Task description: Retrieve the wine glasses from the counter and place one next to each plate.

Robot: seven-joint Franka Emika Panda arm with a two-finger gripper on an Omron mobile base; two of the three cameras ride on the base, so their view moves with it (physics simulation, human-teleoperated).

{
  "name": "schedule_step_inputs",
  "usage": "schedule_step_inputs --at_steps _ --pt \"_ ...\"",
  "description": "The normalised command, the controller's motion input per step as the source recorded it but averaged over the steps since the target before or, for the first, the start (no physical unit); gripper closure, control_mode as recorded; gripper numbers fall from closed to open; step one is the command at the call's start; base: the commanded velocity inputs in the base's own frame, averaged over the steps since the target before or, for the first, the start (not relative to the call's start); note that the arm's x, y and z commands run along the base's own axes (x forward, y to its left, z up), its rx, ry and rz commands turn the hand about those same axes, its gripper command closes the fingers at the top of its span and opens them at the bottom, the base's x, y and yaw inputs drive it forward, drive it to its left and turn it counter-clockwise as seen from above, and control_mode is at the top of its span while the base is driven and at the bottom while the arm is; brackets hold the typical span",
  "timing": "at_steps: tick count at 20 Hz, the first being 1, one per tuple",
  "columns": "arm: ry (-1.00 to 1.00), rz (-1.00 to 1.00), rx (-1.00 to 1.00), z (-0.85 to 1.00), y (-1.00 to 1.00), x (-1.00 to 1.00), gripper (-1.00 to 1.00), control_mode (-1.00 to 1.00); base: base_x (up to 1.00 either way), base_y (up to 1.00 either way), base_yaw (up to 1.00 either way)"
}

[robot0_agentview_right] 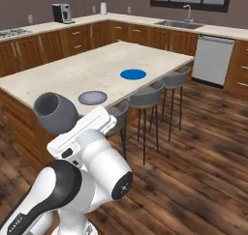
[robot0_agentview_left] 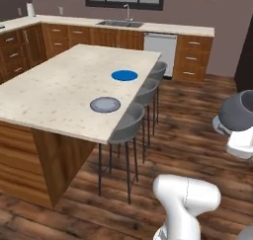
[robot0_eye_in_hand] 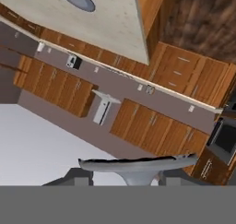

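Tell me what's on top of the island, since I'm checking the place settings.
On the island lie a blue plate and a grey plate, with no glass beside either. The dark wine glass is off the island, at the gripper.

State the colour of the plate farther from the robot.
Bright solid blue plate, clearest in the left base view.

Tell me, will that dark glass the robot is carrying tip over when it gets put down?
Maybe, if it's set down crooked. The glass has a wide bowl on top, so it looks top-heavy. Right now it lies tilted sideways in the tool. Its round foot looks broad and flat, which should steady it on the island. It probably breaks easily, so gently does it.
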Motion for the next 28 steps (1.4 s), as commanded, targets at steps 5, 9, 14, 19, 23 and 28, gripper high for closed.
schedule_step_inputs --at_steps 5,9,14,19,23,28 --pt "0.00 0.00 0.00 0.00 0.00 0.00 1.00 1.00 0.42 -1.00 0.34" --pt "0.00 0.00 0.00 0.00 0.00 0.00 1.00 1.00 0.96 -1.00 0.40" --pt "0.00 0.00 0.00 0.00 0.00 0.00 1.00 1.00 1.00 -0.93 0.48" --pt "0.00 0.00 0.00 0.00 0.00 0.00 1.00 1.00 0.88 -0.91 0.52" --pt "0.00 0.00 0.00 0.00 0.00 0.00 1.00 1.00 0.69 -0.72 0.61" --pt "0.00 0.00 0.00 0.00 0.00 0.00 1.00 1.00 0.87 -0.50 0.55"
